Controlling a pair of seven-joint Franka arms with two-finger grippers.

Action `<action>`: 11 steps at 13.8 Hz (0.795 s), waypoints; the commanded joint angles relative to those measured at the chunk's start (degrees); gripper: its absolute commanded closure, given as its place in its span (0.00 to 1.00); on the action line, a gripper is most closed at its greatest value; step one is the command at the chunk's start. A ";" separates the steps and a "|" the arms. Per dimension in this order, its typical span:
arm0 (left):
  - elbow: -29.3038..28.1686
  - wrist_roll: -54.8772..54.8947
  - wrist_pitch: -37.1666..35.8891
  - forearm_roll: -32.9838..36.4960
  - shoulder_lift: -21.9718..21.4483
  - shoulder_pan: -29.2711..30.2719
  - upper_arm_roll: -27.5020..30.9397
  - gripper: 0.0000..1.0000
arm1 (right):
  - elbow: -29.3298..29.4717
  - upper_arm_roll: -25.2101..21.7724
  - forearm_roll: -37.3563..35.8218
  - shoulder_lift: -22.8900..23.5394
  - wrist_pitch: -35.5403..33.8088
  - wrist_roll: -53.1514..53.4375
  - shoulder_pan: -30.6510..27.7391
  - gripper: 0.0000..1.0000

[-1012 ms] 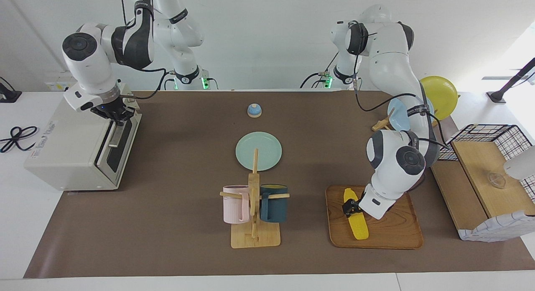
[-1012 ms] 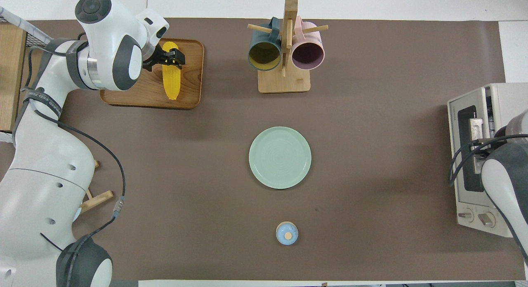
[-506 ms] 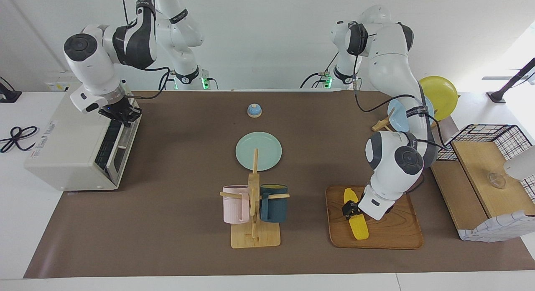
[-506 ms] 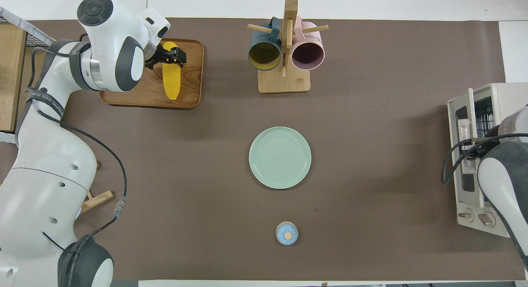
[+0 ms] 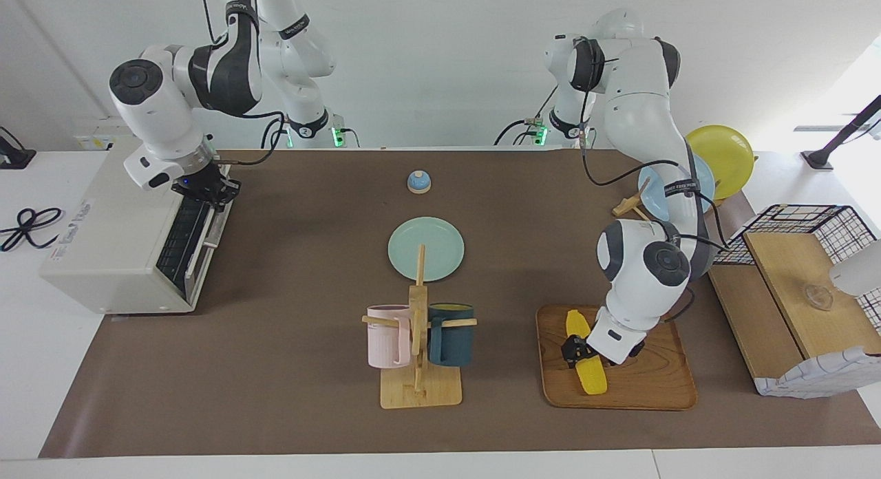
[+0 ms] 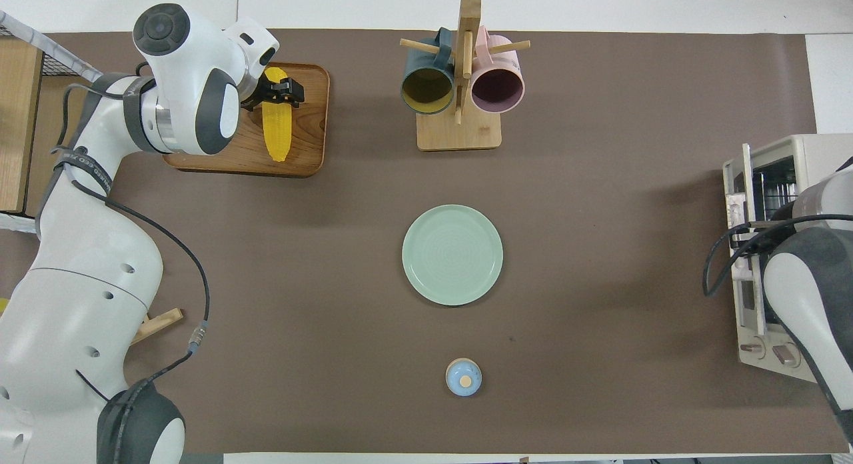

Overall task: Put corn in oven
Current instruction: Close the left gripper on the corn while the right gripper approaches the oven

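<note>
The yellow corn (image 5: 590, 379) lies on a wooden tray (image 5: 654, 386) toward the left arm's end of the table; it also shows in the overhead view (image 6: 276, 134). My left gripper (image 5: 577, 352) is low over the corn's thick half, open, with a finger on each side of the cob (image 6: 280, 93). The off-white oven (image 5: 103, 238) stands at the right arm's end. Its door (image 5: 196, 272) is partly open and the wire rack (image 5: 175, 245) shows inside. My right gripper (image 5: 206, 190) is shut at the door's top edge.
A green plate (image 5: 425, 248) lies mid-table. A mug tree (image 5: 416, 341) with a pink and a dark blue mug stands beside the tray. A small blue bell (image 5: 418, 182) sits near the robots. A wire basket and wooden crate (image 5: 798, 279) stand past the tray.
My right gripper has pulled the oven door's top edge out toward the table's middle, so the rack now shows. My left gripper has sunk a little lower around the corn, which has not moved.
</note>
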 commanded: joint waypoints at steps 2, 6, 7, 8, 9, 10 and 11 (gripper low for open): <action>-1.34 -0.15 0.81 0.47 -0.81 -0.10 0.68 0.37 | -1.56 -0.47 0.14 4.88 6.92 1.92 -0.80 1.00; -0.11 -0.24 -2.54 0.30 -0.64 0.17 0.68 0.76 | -1.64 -0.29 1.12 6.47 9.38 3.16 0.60 1.00; -0.02 -0.24 -2.97 0.12 -0.64 0.17 0.68 0.90 | -1.73 -0.29 1.12 6.73 9.83 3.42 0.69 1.00; 0.07 -0.24 -3.59 0.12 -0.72 0.17 0.68 1.00 | -1.73 -0.29 1.12 7.08 10.00 3.95 0.95 1.00; 0.50 -0.24 -4.72 0.03 -0.90 0.17 0.76 1.00 | -1.91 -0.29 1.12 7.44 10.88 4.21 1.22 1.00; 0.68 -0.24 -6.13 -0.05 -1.86 0.26 0.76 1.00 | -2.69 -0.29 1.12 7.70 12.36 4.22 1.13 1.00; 0.60 -0.24 -7.53 -1.01 -3.34 0.26 0.94 1.00 | -3.39 -0.29 1.12 7.79 13.77 4.22 1.22 1.00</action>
